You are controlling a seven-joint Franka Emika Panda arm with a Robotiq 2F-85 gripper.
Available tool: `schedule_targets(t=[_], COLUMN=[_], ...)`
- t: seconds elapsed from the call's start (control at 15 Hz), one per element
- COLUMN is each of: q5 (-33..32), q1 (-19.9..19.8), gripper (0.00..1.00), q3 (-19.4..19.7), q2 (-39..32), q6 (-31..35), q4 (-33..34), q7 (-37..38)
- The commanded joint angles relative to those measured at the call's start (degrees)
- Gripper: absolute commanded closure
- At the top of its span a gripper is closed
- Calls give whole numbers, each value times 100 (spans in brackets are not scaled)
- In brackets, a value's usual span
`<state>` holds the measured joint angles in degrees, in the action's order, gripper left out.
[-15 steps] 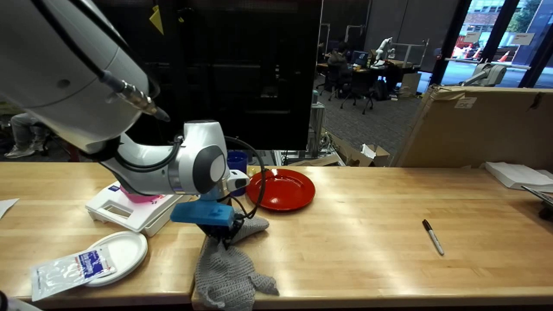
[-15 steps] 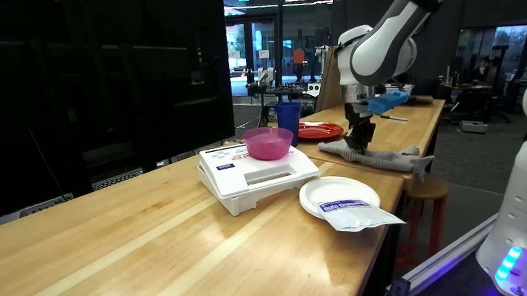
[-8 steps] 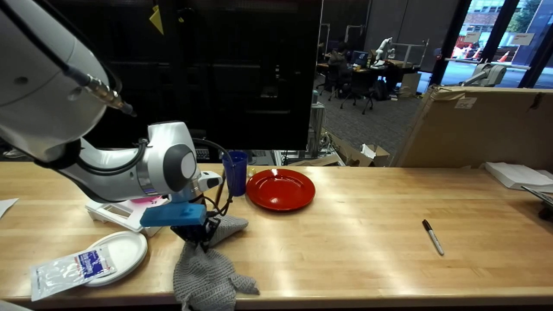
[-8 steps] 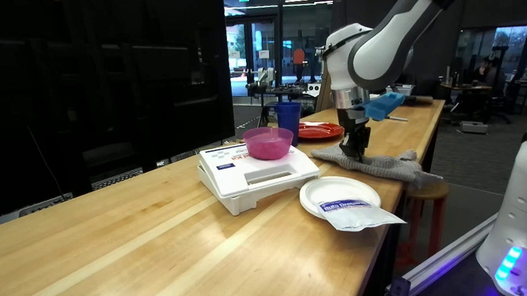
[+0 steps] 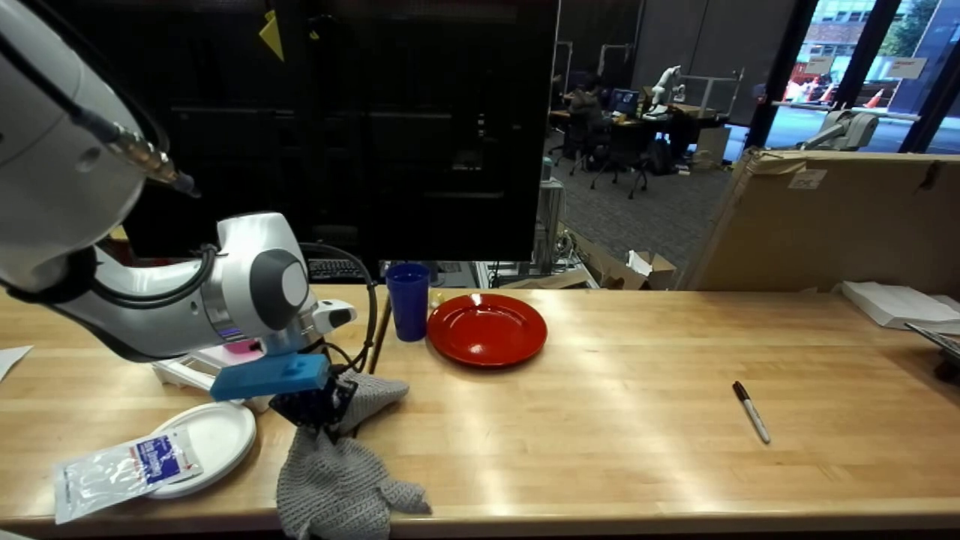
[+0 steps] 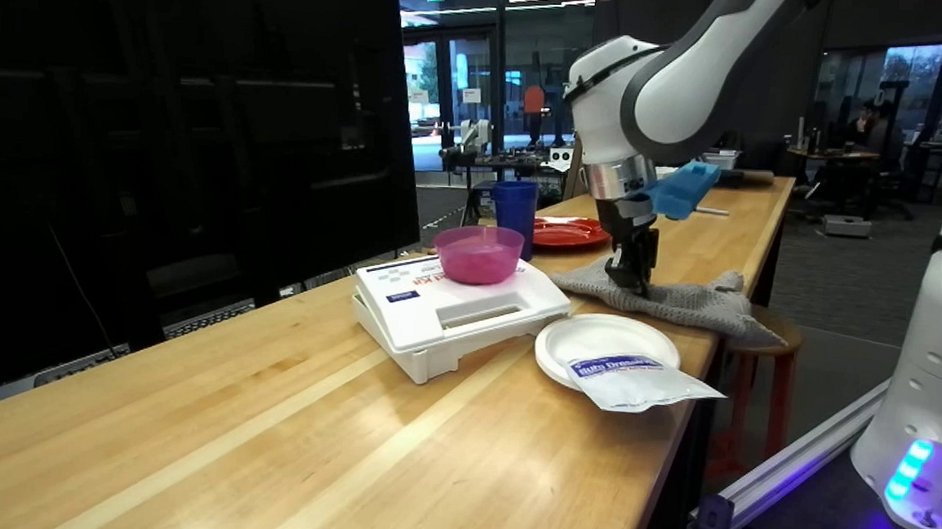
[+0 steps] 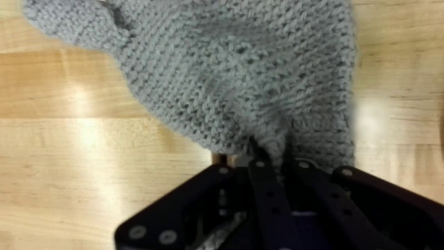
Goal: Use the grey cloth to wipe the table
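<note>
Clamping grey cloth [image 5: 336,484] in pincer [image 7: 275,158], draped from there over table edge [image 5: 600,519], with open room between pincer and marker [image 5: 751,412].

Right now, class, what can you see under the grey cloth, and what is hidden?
Beneath the grey cloth is the wooden table, visible along the cloth's edges; in an exterior view a dark seam runs in under it. Whatever else is covered cannot be seen.

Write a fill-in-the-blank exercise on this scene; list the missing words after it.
The end effector grips the grey ____.
The cup beside the red plate is coloured ____.
The packet lies partly on a white ____.
The pen lies on the wooden ____.
Missing words: cloth, blue, plate, table.
</note>
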<state>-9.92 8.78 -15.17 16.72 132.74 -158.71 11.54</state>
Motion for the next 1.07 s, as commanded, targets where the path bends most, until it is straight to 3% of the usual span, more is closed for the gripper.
schedule_targets(t=[0.0,0.53,1.0], q5=[162,218,-891], q1=[207,161,-836], gripper=[98,98,98], q3=[-176,-124,153], q2=[-594,-479,-173], q6=[251,366,768], q4=[-265,-338,-33], q7=[380,515,1563])
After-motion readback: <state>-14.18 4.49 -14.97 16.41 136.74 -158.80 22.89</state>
